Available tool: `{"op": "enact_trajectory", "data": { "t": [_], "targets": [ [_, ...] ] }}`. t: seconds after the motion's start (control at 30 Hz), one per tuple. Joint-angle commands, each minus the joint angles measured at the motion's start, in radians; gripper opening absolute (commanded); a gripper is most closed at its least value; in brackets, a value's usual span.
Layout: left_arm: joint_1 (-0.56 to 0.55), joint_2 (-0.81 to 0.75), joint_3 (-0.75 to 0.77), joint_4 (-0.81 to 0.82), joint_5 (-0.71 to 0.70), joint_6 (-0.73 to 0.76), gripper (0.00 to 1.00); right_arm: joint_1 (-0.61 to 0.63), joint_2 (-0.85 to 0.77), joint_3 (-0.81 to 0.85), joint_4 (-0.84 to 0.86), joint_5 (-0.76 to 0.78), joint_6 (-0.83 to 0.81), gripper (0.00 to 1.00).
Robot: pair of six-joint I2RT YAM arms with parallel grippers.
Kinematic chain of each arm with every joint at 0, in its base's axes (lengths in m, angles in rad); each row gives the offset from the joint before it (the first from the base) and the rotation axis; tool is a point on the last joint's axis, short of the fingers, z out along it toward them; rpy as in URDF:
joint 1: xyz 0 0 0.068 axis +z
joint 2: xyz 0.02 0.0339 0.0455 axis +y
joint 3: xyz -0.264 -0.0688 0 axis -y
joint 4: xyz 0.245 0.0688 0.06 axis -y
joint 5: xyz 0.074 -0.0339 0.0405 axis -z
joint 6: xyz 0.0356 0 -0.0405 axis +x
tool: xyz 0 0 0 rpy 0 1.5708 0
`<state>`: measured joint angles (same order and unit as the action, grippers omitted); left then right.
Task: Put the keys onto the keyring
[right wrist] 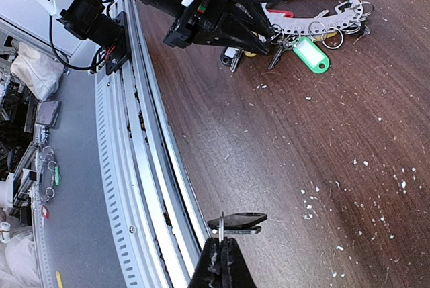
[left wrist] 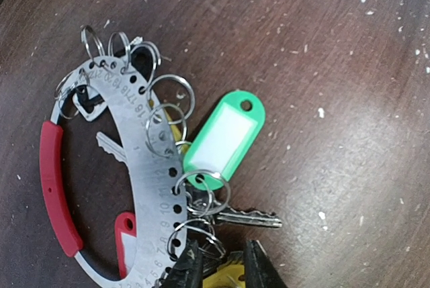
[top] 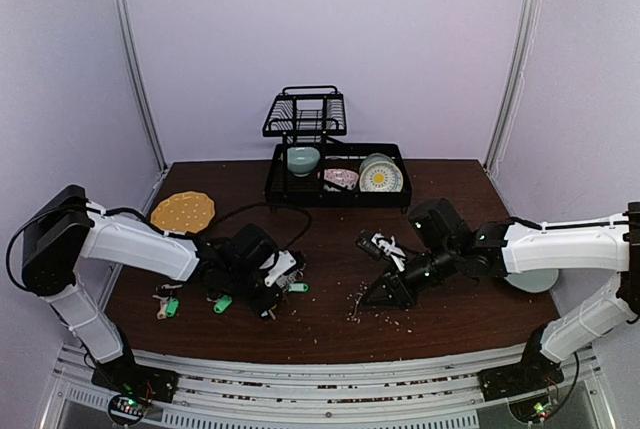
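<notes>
Pinching the small split ring of a dark-tagged key [right wrist: 242,221], the right gripper [right wrist: 222,246] is clenched tight and holds it over the table [top: 450,324], right of centre and towards the near edge, among scattered white crumbs [top: 385,321]. Left of centre, at about the same depth, the left gripper [left wrist: 225,266] stands over one end of the keyring [left wrist: 144,160], which lies flat on the table. Its jaws are a little apart with a yellow tag [left wrist: 225,280] showing between them, and whether they actually grip anything cannot be told. The keyring is a curved, perforated metal strip with a red sheathed arc [left wrist: 54,187], and it carries many split rings, a green tag [left wrist: 225,133] and a silver key. Two loose keys [top: 222,303] with green tags lie beside that gripper, towards the near left corner. Farther back, a yellow round disc [top: 182,212] sits by the left edge. A black dish rack [top: 305,114] stands at the middle of the far edge, holding a pale bowl [top: 303,159] and a patterned plate [top: 380,176].
</notes>
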<state>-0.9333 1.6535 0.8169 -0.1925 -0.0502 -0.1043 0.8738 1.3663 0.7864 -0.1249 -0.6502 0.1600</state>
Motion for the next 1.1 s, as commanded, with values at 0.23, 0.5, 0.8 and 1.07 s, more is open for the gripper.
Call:
{"op": "enact_trajectory", "data": {
  "t": [0.23,0.5,0.8,1.07],
  "targets": [
    [-0.004,-0.011,-0.009,0.060,-0.091,-0.030,0.01,0.005,0.005,0.025,-0.012,0.005,-0.012,0.00],
    [-0.005,-0.102,-0.026,0.062,-0.071,-0.020,0.00,0.004,-0.008,0.036,-0.027,0.005,-0.018,0.00],
    [-0.040,-0.408,0.004,0.031,0.217,0.142,0.00,0.004,-0.069,0.114,-0.018,-0.047,-0.002,0.00],
    [-0.091,-0.433,0.154,-0.077,0.307,0.188,0.00,0.074,-0.125,0.200,0.049,-0.079,0.029,0.00]
  ]
}}
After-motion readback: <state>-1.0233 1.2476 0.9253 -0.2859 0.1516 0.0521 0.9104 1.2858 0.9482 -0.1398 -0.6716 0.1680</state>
